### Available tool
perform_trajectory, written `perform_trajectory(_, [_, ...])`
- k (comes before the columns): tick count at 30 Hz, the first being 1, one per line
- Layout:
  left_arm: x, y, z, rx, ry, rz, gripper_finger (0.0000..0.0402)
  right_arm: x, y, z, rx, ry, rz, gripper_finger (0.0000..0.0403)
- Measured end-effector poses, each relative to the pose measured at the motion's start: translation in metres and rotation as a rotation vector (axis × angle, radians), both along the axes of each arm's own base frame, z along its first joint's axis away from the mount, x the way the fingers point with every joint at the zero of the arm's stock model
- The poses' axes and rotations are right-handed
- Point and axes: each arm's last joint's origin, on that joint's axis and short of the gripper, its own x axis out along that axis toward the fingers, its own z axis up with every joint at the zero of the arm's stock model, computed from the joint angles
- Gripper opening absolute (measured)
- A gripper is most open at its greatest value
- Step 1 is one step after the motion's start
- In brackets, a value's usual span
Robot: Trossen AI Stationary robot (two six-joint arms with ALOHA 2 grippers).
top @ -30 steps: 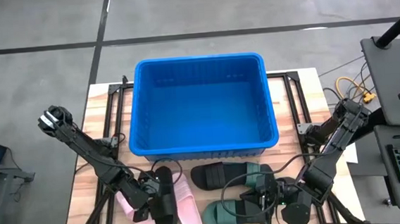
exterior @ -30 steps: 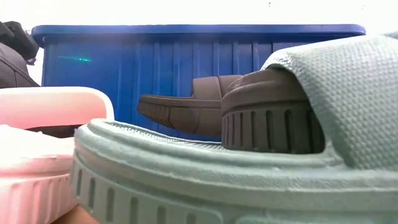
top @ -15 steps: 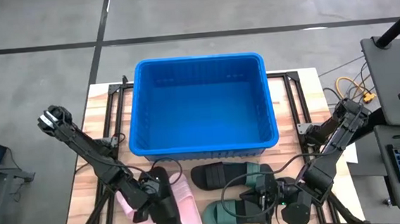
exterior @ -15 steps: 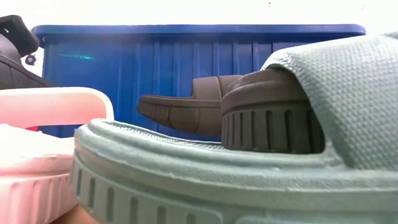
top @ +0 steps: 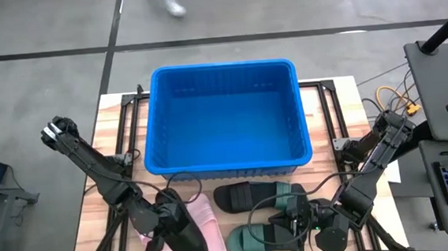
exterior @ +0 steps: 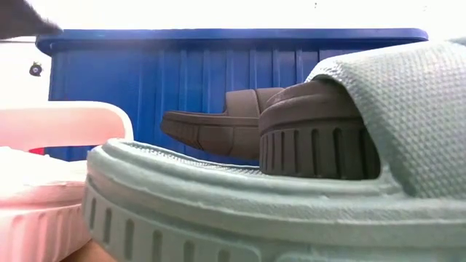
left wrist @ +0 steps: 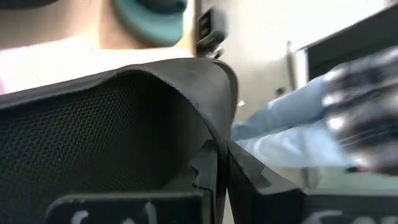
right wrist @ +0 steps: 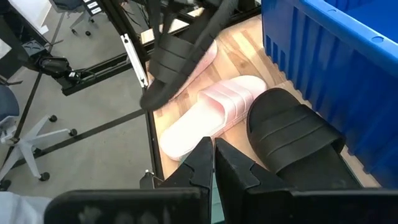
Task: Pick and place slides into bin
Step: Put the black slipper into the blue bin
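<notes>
High view shows the left gripper (top: 166,224) clenched on a black slide (top: 186,232), raised tilted above the pink slides (top: 207,228).

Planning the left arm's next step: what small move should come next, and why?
Probably carry the black slide up and over the bin rim. The left gripper is shut on its sole's edge, it hangs clear of the pink slides, and the bin holds nothing yet.
</notes>
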Motion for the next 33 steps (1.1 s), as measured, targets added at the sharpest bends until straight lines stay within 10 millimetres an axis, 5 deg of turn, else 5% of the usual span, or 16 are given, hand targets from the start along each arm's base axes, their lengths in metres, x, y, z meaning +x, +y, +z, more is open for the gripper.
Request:
perform_trajectory(9, [0.010,-0.003,0.066,-0.157,-0.201,0.186,0.0000,-0.008,0.006,0.006,0.007,-0.009,0.040,0.0009])
perform_trajectory(21, [0.028,0.031,0.161,-0.184,-0.825,0.759,0.0000,-0.016,0.014,0.049,-0.075,-0.107,0.142,0.0009])
perform_trajectory(33, [0.066,0.069,0.157,-0.371,-0.918,1.474,0.0000,-0.026,0.012,0.086,-0.257,-0.227,0.091,0.0009])
